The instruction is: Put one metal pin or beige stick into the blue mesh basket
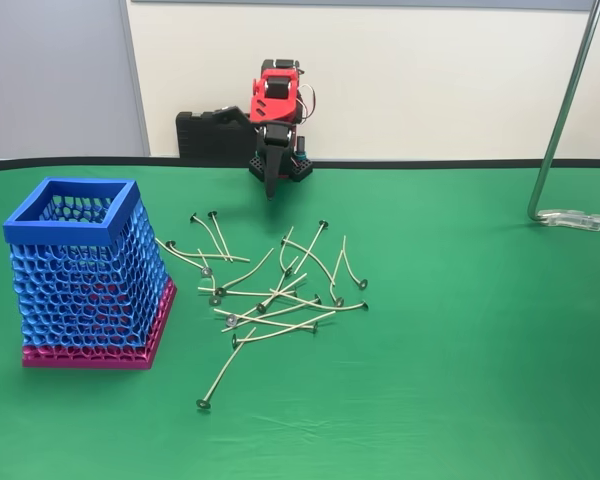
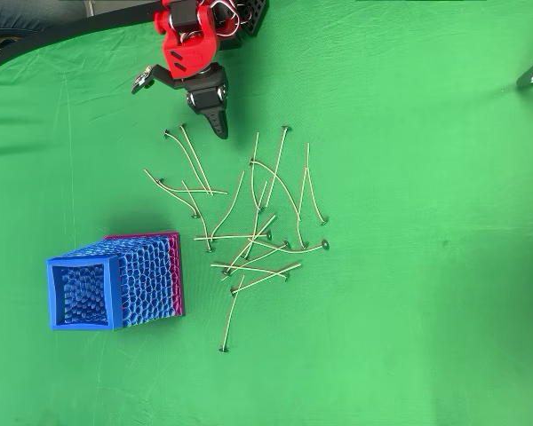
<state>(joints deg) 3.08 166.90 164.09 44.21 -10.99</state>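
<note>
Sticks (image 1: 270, 290), cream-beige and thin with a small round metal disc at one end, lie scattered and crossing one another on the middle of the green cloth (image 1: 460, 350); one lies a little apart at the near edge of the heap (image 1: 220, 378) in the fixed view. In the overhead view the same heap (image 2: 258, 222) spreads between the arm and the basket. Left of the heap in the fixed view stands the blue mesh basket (image 1: 72, 226), upright, with honeycomb walls, a solid square rim and a magenta-pink base; nothing can be made out inside it. The gripper (image 1: 271, 188) hangs on the red and black arm (image 1: 275, 95) behind the heap, pointing down near the cloth, its dark fingers (image 2: 217, 124) apparently pressed together and holding nothing. The cloth covers the whole table, smooth with faint creases. Behind it is a cream wall (image 1: 430, 70) with a grey panel (image 1: 50, 70) at the left. A bent metal tube (image 1: 565, 110) rises at the right, its foot resting on the cloth. No writing or label can be read.
</note>
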